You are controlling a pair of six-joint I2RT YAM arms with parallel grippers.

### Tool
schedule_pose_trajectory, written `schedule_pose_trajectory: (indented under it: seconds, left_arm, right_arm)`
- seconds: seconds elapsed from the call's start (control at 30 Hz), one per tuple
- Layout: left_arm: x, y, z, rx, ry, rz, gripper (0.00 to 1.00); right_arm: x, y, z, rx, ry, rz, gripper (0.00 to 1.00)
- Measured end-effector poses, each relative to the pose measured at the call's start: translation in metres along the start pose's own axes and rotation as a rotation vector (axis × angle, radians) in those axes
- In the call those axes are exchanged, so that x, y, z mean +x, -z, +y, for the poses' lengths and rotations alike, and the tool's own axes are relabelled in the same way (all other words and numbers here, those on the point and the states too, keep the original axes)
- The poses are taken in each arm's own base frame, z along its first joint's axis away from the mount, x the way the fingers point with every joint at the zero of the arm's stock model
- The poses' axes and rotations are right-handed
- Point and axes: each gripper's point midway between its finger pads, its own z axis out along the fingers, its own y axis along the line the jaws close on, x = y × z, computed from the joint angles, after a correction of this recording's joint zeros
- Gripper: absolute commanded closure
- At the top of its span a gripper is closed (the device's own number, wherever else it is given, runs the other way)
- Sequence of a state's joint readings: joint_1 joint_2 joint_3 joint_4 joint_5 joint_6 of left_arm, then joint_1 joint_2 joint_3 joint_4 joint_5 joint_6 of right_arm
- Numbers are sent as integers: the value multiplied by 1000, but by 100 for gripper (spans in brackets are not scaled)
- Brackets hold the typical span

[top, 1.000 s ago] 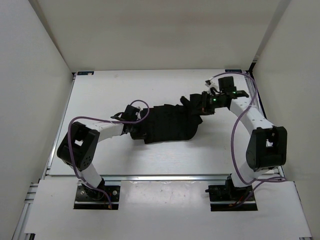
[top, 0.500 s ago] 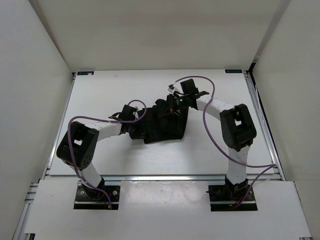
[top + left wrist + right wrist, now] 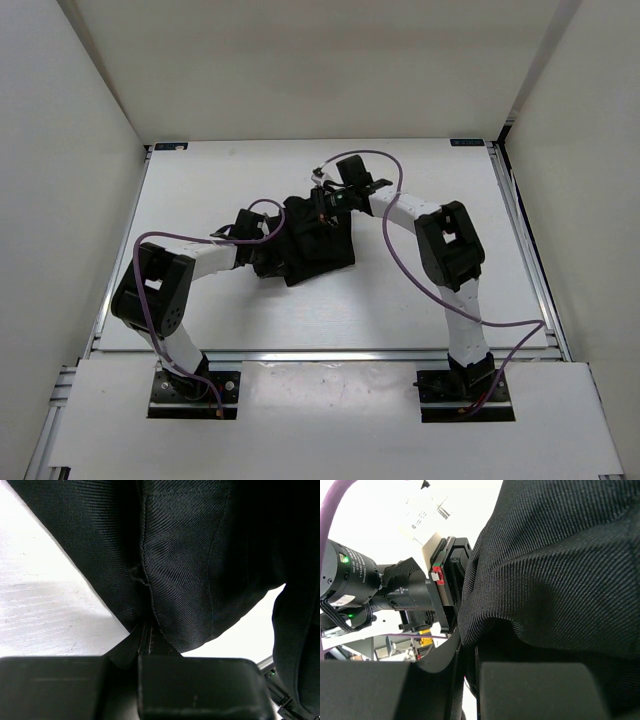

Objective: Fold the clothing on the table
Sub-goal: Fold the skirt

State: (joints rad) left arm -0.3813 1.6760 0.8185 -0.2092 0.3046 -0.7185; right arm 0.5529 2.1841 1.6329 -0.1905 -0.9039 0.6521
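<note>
A: Where was the clothing (image 3: pixel 318 245)?
B: Bunched at centre of table (image 3: pixel 200 190), btwn both arms. Left gripper (image 3: pixel 272 255) was clamped on its left edge; right gripper (image 3: pixel 326 212) pinched a fold at far side.
A: Recommendation?
B: Lay right-held edge flat over left-held one, align hems, release w/o dragging

The clothing (image 3: pixel 190 555) is matt black cloth, a fine diagonal-ribbed weave with stitched seams. Under it the table (image 3: pixel 45 615) is matt white and faintly grained, with a bare metal rail (image 3: pixel 330 354) along its near edge. The left end effector (image 3: pixel 144 635) has a matt black plastic casing.
</note>
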Motion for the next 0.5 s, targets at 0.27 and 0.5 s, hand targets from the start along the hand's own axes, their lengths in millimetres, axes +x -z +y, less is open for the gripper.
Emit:
schedule_pose_trajectory:
  seconds: [0.27,0.5]
  left_arm:
    - [-1,0,1,3,5,0,100]
    - [-2,1,2,8,14,0,100]
  right_arm:
    - [14,-11,10,-27,8,47,100]
    - [29,-21,21,-71,-2,99,40]
